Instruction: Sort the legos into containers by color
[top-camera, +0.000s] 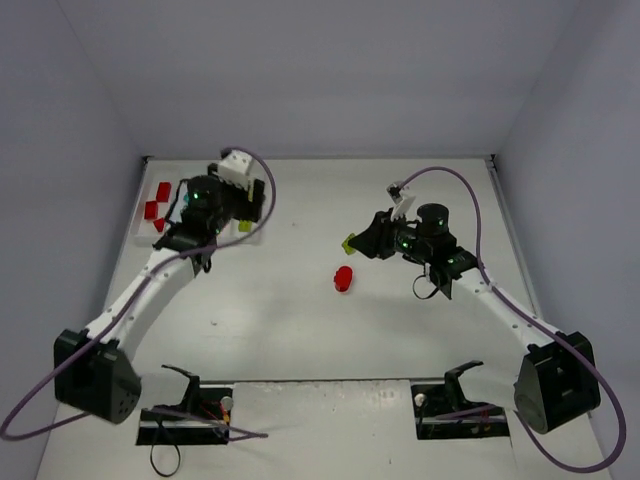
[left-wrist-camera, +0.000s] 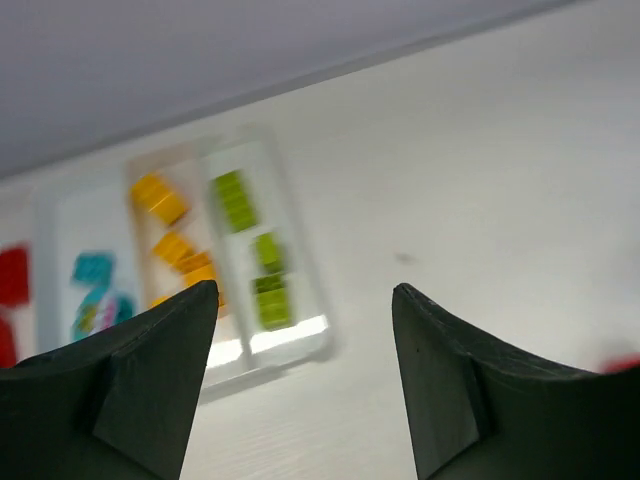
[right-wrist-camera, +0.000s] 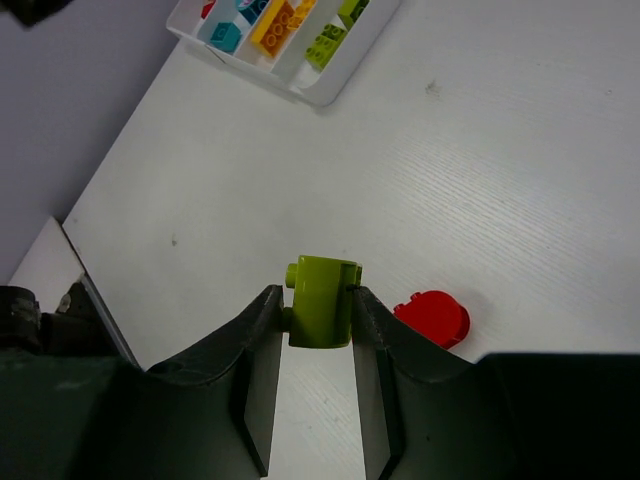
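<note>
legos (left-wrist-camera: 237, 200) sit sorted in the tray (left-wrist-camera: 290, 338) at the table's (top-camera: 300, 330) far left: red, cyan, yellow, green, each colour in its own lane. your left gripper (left-wrist-camera: 302, 300) hangs over the tray, jaws spread, nothing between them. your right gripper (right-wrist-camera: 316, 295) is clenched on a lime brick (right-wrist-camera: 322, 305), well apart from the tray, with a red brick (right-wrist-camera: 432, 318) lying on the table near it.

The left arm (top-camera: 140, 290) and right arm (top-camera: 505, 300) have slim white links, black joint housings and chunky black bases (top-camera: 95, 375). A purple cable (top-camera: 262, 175) loops along each. Small green lights (top-camera: 197, 193) glow near the wrists. The left tool (left-wrist-camera: 305, 300) and right tool (right-wrist-camera: 312, 300) have dark, matte, wedge-shaped fingers (left-wrist-camera: 150, 370).
</note>
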